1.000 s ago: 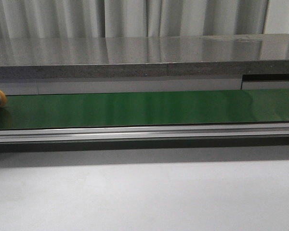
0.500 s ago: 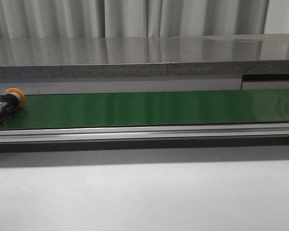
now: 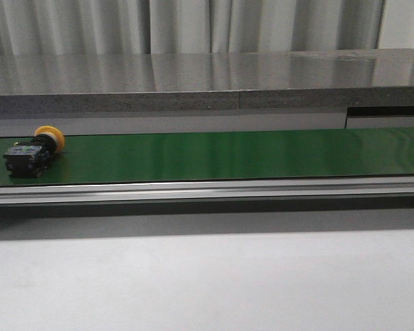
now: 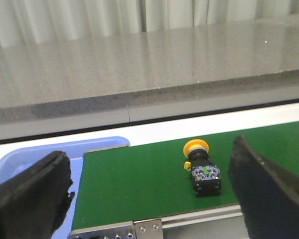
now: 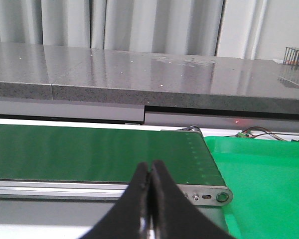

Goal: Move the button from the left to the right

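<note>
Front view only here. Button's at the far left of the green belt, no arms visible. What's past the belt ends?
Observer: Left wrist view shows a blue bin beyond the left end of the belt.
Operator: And the right end?
Observer: A green tray sits just past it.
Operator: Grippers?
Observer: Left gripper is open, with the button lying on its side between its fingers in that view. Right gripper is shut, empty.

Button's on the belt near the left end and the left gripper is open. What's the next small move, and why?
Probably keep the left gripper back and clear and close it empty, as the belt is carrying the button right. It lies on its side on the green belt, ungrasped, between and beyond the wide-open fingers. The right gripper is shut, far from it.
</note>
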Robot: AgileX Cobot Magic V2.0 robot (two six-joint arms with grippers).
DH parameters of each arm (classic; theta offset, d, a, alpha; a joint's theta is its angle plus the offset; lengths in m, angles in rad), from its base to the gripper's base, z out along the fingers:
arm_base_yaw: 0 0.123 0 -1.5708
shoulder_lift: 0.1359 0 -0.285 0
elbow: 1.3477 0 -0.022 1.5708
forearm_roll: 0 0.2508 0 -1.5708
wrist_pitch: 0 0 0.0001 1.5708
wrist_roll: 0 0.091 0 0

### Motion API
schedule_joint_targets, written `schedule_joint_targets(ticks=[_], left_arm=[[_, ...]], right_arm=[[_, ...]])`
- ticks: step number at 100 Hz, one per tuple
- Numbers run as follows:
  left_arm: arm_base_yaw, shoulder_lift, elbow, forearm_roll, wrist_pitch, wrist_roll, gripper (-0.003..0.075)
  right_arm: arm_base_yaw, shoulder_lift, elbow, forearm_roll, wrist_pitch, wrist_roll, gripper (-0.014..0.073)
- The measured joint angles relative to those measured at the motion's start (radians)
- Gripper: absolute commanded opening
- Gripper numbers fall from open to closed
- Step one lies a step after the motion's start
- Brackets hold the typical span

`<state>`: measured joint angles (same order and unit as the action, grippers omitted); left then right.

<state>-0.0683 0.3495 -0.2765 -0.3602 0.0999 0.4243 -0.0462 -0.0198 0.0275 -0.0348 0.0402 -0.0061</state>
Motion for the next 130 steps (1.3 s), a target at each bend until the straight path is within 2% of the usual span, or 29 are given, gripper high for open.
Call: schedule_joint_targets(ticks=[18,27,39,58,61,110,130], left_arm=[[0.000,-0.046,0.002,0.000,-0.005,0.000,0.0617],[0.000,-0.046,0.002,0.000,-0.007,0.000,0.0568],[0.000,-0.046,0.002,0.000,-0.007,0.000,0.0394],[0.000,-0.046,0.002,0.000,-0.009,0.000,0.0012],[0.000,-0.046,0.002,0.000,-0.009,0.000,-0.0018],[0.000,-0.046,0.002,-0.002,-0.013,0.000,-0.0019],[0.000,-0.046,0.002,-0.002,-0.013,0.000,-0.0019]], right_arm=[[0.000,0.000,0.000,0.000,0.000,0.000,-0.0108],[0.000,0.000,0.000,0.000,0.000,0.000,-0.0108],[0.000,0.000,0.000,0.000,0.000,0.000,-0.0108],[0.000,0.000,0.000,0.000,0.000,0.000,-0.0108],[0.000,0.000,0.000,0.000,0.000,0.000,-0.0108],[0.000,0.000,-0.017,0.008,-0.060,0.000,-0.0108],[0.000,0.010,-0.145,0.018,0.038,0.000,-0.0108]])
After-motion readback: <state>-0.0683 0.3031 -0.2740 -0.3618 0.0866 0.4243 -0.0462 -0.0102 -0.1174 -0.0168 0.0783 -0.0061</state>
